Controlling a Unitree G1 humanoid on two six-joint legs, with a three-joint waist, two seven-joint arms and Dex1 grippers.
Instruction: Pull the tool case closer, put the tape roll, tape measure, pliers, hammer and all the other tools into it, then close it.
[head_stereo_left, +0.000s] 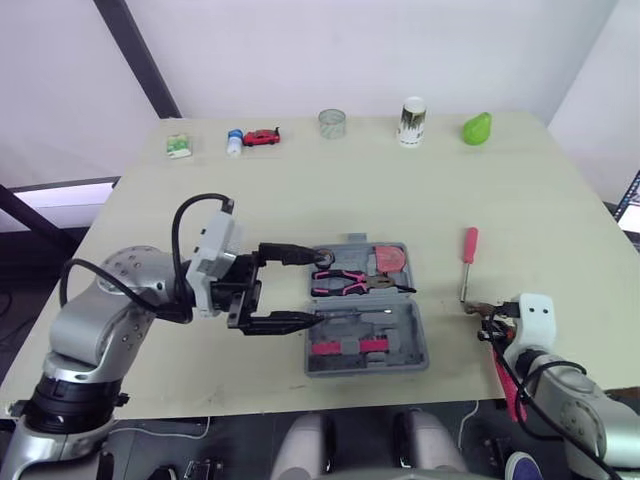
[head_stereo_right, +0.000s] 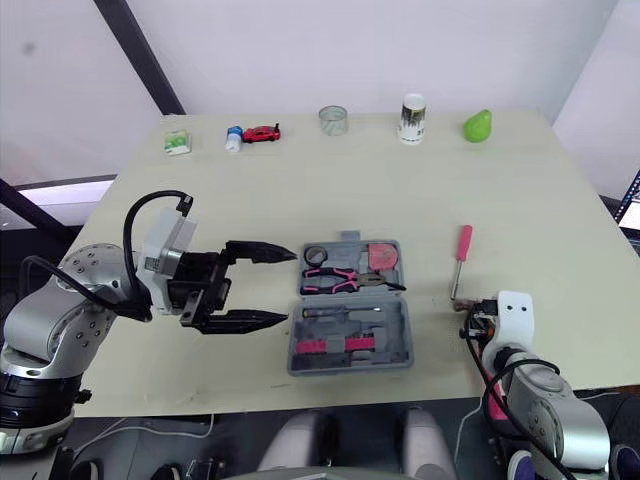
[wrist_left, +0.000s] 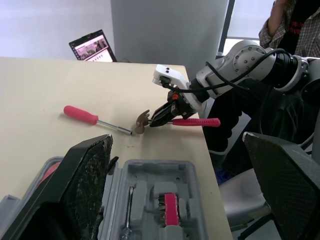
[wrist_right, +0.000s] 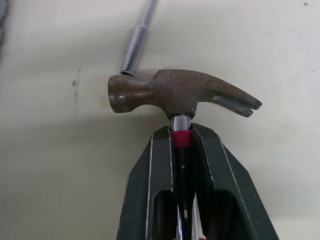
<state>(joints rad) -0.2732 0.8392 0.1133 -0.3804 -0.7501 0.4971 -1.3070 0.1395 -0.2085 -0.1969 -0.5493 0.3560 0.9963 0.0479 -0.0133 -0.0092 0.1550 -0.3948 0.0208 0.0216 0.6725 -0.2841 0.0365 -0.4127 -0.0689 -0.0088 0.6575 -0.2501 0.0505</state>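
The grey tool case (head_stereo_left: 412, 340) lies open near the table's front edge. It holds pink-handled pliers (head_stereo_left: 345, 283), a red tape measure (head_stereo_left: 388, 260) and a tape roll (head_stereo_left: 324, 256). My left gripper (head_stereo_left: 318, 288) is open at the case's left side, its fingertips reaching over that edge. At the front right, my right gripper (wrist_right: 181, 132) is shut on the neck of the hammer (wrist_right: 180, 92), just below the brown head. The hammer's head (head_stereo_left: 472, 308) rests low over the table beside the tip of the red-handled screwdriver (head_stereo_left: 466, 258).
Along the far edge stand a small green box (head_stereo_left: 178, 146), a blue-capped bottle (head_stereo_left: 234, 142), a red toy car (head_stereo_left: 262, 136), a glass cup (head_stereo_left: 332, 123), a can (head_stereo_left: 412, 121) and a green pear shape (head_stereo_left: 476, 128). A laptop (wrist_left: 92, 46) and a person (wrist_left: 290, 25) are off the table's right side.
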